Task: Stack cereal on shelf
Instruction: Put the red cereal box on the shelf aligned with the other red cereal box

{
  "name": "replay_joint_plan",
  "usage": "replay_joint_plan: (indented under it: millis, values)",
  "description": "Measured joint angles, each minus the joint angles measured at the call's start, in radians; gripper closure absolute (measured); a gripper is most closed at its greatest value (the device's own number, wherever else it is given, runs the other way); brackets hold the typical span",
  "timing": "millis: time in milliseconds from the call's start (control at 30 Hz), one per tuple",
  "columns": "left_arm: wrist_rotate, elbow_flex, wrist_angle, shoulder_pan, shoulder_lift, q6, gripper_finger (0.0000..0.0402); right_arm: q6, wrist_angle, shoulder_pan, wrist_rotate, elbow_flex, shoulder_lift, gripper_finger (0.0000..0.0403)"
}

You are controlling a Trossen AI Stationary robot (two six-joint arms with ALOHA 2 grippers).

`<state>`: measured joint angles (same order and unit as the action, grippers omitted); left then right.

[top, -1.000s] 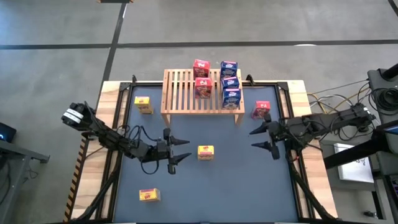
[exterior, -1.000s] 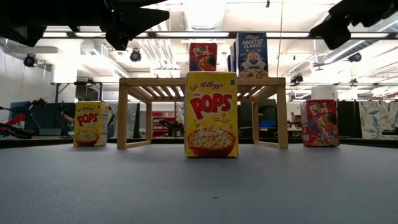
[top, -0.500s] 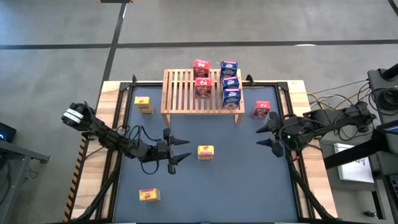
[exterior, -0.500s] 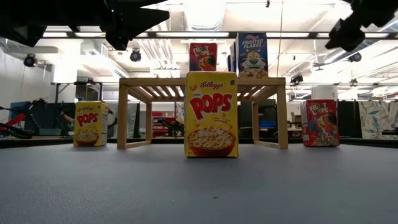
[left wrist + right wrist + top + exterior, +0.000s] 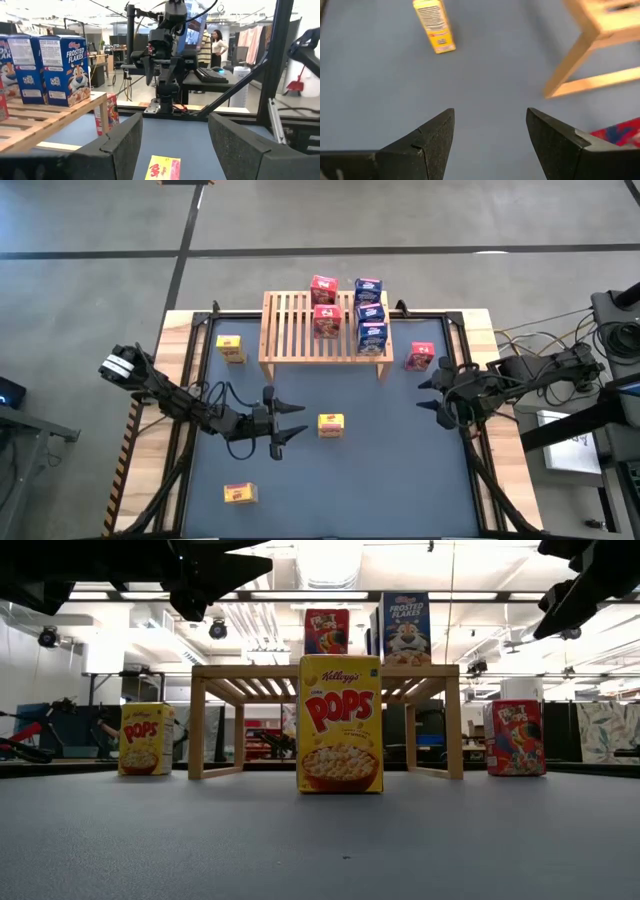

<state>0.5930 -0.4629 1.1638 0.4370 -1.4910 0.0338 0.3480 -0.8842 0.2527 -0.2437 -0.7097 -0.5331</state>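
The shelf (image 5: 325, 327), a light-wood slatted rack, stands at the table's far middle. On its top stand two red cereal boxes (image 5: 324, 305) and three blue ones (image 5: 371, 313). A red box (image 5: 420, 357) stands on the mat beside the shelf's right legs. Three yellow boxes stand on the mat: far left (image 5: 229, 348), middle (image 5: 331, 424) and near left (image 5: 240, 494). My left gripper (image 5: 303, 420) hovers open just left of the middle yellow box (image 5: 163, 167), pointing at it. My right gripper (image 5: 420, 395) hangs open at the right, above the mat, near the red box.
The dark mat has a black border (image 5: 180, 330). Free mat lies in front of the shelf and along the near edge. Cables and equipment (image 5: 590, 370) sit beyond the right border. A person (image 5: 218, 42) stands in the room behind the right arm.
My right gripper has drawn back a little toward the table's right edge and tipped its fingers downward; it stays open. The left arm and all the boxes have kept still.
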Motion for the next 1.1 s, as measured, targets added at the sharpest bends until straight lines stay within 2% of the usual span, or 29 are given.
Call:
replay_joint_plan:
  millis: [200,367,733,867,967,1100]
  values:
    - [0.0,0.0,0.006,0.0,0.0,-0.065,0.019,0.077,-0.098,-0.017,-0.174,-0.031,-0.012,0.0168]
    - [0.0,0.0,0.006,0.0,0.0,-0.065,0.019,0.055,-0.147,-0.049,-0.175,-0.065,-0.025,0.0155]
    - [0.0,0.0,0.006,0.0,0.0,-0.066,0.019,-0.005,-0.165,-0.163,-0.168,-0.08,-0.082,0.0057]
    - [0.0,0.0,0.006,0.0,0.0,-0.066,0.019,-0.028,-0.163,-0.208,-0.17,-0.08,-0.106,0.0047]
    - [0.0,0.0,0.007,0.0,0.0,-0.066,0.019,-0.058,-0.168,-0.257,-0.246,-0.084,-0.134,0.0046]
    - [0.0,0.0,0.013,0.0,0.0,-0.066,0.019,-0.166,-0.139,-0.332,-0.262,-0.092,-0.178,0.0046]
